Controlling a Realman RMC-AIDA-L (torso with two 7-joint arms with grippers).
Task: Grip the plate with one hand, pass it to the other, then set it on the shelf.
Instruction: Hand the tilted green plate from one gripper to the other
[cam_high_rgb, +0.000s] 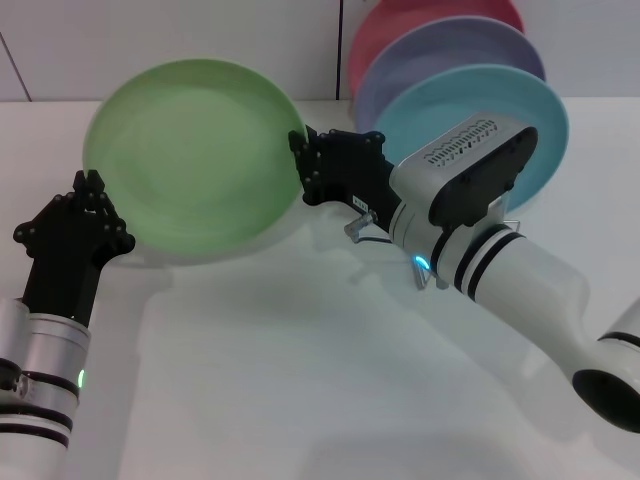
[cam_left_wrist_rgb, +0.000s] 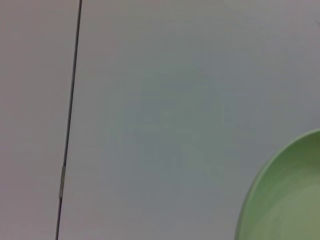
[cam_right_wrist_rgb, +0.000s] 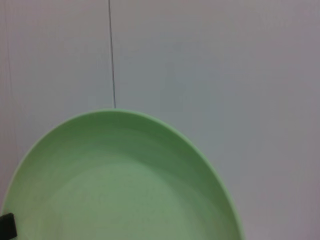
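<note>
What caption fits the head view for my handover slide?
Right pincer holds the green plate by its edge above the white table, left pincer beside the opposite edge, three plates racked behind.

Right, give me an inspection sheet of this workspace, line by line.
Surface: white table, bare in front of the arms.
Job's things: light green plate held tilted above the table; wire shelf mostly hidden behind the right arm.
Clutter: turquoise plate, lavender plate and pink plate standing in a row at the back right.
Grippers: right gripper clamped on the green plate's right rim; left gripper at the plate's lower left edge, contact not clear.
Cables: short dark cable at the right gripper's wrist.
Surroundings: white panelled wall behind the table.
</note>
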